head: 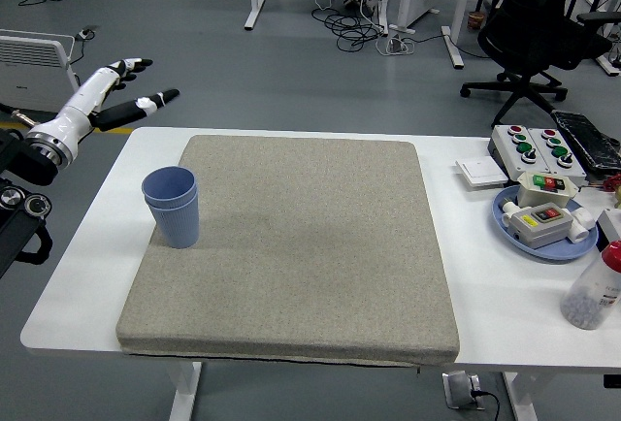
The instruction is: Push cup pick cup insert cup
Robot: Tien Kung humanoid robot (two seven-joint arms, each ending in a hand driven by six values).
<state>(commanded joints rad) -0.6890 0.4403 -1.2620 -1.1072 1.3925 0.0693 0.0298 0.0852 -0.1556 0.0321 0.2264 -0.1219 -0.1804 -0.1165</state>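
Note:
Two blue cups (173, 205) stand nested, one inside the other, upright near the left edge of the grey mat (301, 246). My left hand (126, 91) is raised above and behind the table's far left corner, well apart from the cups. Its fingers are spread and hold nothing. The right arm is out of view.
A blue plate (543, 237) with button boxes sits at the right, beside a white switch box (527, 145), a flat white plate (480, 172) and a red-capped bottle (594, 288) by the right edge. A black office chair (539, 28) stands beyond the table.

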